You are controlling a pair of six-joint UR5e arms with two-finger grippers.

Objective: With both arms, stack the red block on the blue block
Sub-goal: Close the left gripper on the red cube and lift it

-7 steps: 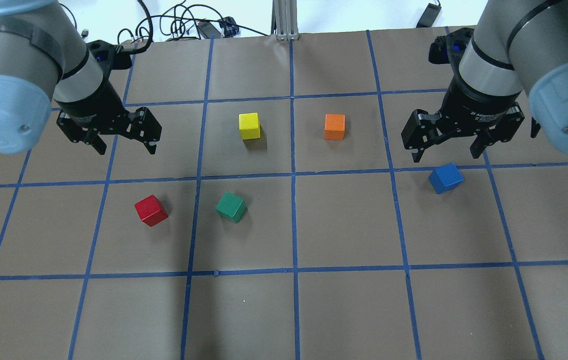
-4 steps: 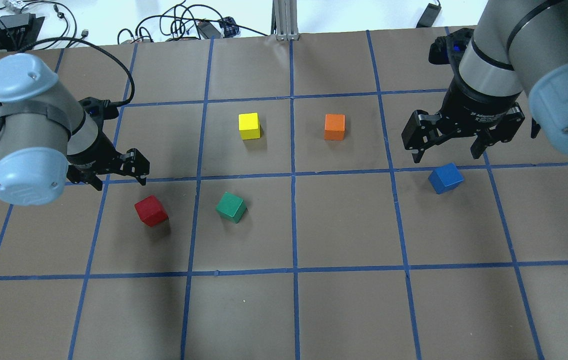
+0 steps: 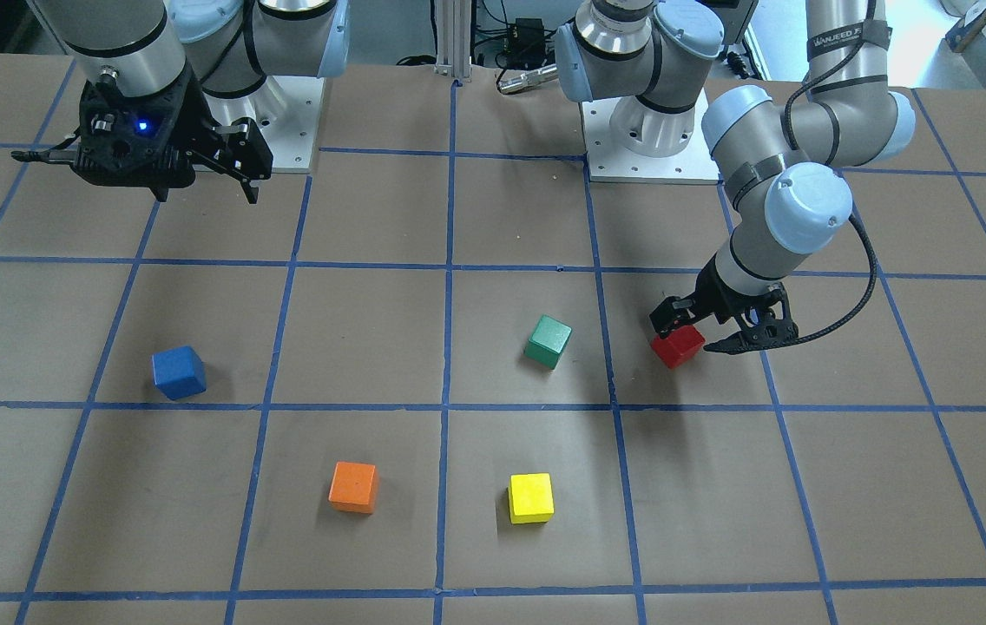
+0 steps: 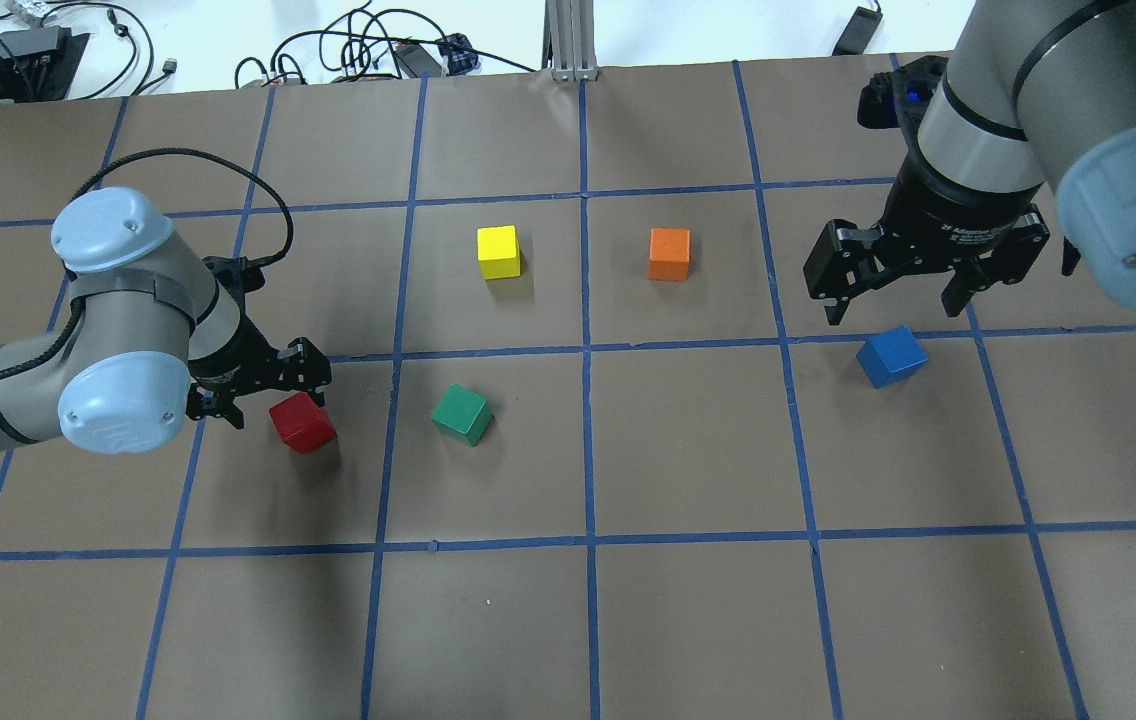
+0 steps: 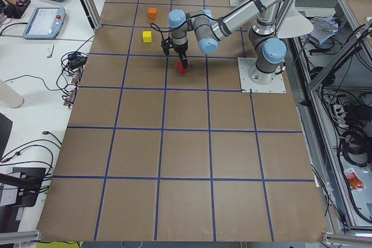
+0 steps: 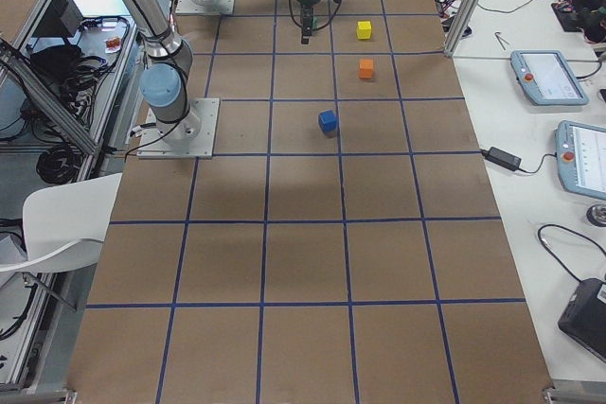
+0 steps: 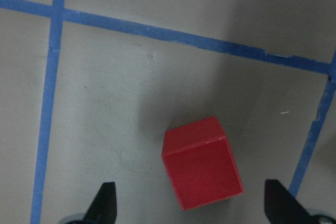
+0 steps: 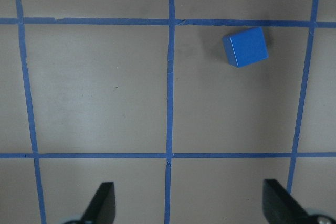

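The left gripper [image 4: 278, 402] hangs low, spread astride the small matte red cube [image 4: 303, 423], which sits skewed on the brown taped worktop [image 4: 588, 620], nearer one finger. Far across, the small matte blue cube [image 4: 892, 356] lies off-centre beneath the spread, raised right gripper [image 4: 893, 312].

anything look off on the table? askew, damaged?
Nothing damaged or spilled. Only oddity: the red block, green block and blue block sit rotated against the tape grid; yellow block and orange block sit square.
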